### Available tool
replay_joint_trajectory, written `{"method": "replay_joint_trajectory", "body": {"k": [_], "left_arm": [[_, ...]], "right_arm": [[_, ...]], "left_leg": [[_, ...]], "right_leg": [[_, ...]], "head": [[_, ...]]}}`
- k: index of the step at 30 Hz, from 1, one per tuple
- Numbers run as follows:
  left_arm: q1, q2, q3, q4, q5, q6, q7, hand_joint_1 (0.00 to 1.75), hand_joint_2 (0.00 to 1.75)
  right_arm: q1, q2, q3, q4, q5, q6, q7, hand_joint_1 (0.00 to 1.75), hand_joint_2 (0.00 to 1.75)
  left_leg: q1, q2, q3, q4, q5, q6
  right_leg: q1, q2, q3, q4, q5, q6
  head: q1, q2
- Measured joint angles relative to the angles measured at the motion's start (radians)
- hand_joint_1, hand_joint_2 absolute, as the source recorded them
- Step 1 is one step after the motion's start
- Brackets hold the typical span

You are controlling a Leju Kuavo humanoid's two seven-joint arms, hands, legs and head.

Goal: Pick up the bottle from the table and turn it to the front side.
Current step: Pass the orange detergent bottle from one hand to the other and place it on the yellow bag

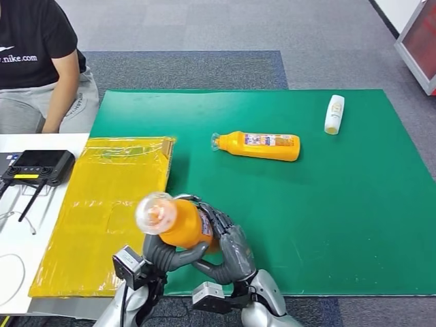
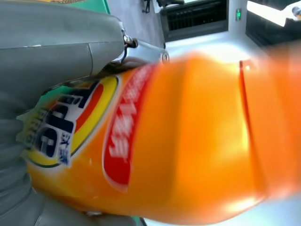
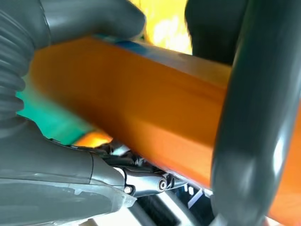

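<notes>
An orange bottle [image 1: 180, 221] with a clear cap is lifted above the near edge of the green mat, cap end pointing toward me. Both hands are at it: my left hand [image 1: 167, 255] wraps it from below and my right hand [image 1: 231, 248] is open around it from the right. The left wrist view shows the bottle's [image 2: 184, 141] red, blue and yellow label up close. In the right wrist view the orange body [image 3: 135, 108] lies between dark fingers [image 3: 248, 132]. A second orange bottle [image 1: 259, 146] lies on its side in the mat's middle.
A small white bottle [image 1: 334, 114] lies at the mat's far right. A yellow padded bag [image 1: 103, 204] covers the mat's left edge. A black device [image 1: 36, 167] sits on the white table at left. A seated person [image 1: 41, 61] is at the far left.
</notes>
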Motion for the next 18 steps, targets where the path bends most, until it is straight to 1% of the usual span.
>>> {"method": "replay_joint_trajectory", "body": {"k": [8, 12, 15, 18], "left_arm": [[-0.005, 0.007, 0.001, 0.0, -0.007, 0.011, 0.01, 1.75, 1.75], [-0.004, 0.018, 0.001, -0.008, -0.041, 0.033, 0.026, 1.75, 1.75], [-0.005, 0.033, 0.002, -0.018, -0.091, 0.062, 0.046, 1.75, 1.75], [-0.008, 0.06, 0.002, -0.028, -0.164, 0.069, 0.083, 1.75, 1.75]], "right_arm": [[0.016, 0.008, 0.001, 0.02, -0.052, 0.003, -0.019, 0.0, 1.75], [0.022, 0.014, 0.001, 0.027, -0.079, 0.007, -0.031, 0.0, 1.75], [0.028, 0.017, 0.001, 0.033, -0.091, 0.012, -0.035, 0.0, 1.75], [0.033, 0.02, 0.001, 0.039, -0.098, 0.019, -0.039, 0.0, 1.75]], "left_leg": [[0.0, 0.0, 0.0, 0.0, 0.0, 0.0], [0.0, 0.0, 0.0, 0.0, 0.0, 0.0], [0.0, 0.0, 0.0, 0.0, 0.0, 0.0], [0.0, 0.0, 0.0, 0.0, 0.0, 0.0]], "right_leg": [[0.0, 0.0, 0.0, 0.0, 0.0, 0.0], [0.0, 0.0, 0.0, 0.0, 0.0, 0.0], [0.0, 0.0, 0.0, 0.0, 0.0, 0.0], [0.0, 0.0, 0.0, 0.0, 0.0, 0.0]], "head": [[0.0, 0.0], [0.0, 0.0], [0.0, 0.0], [0.0, 0.0]]}}
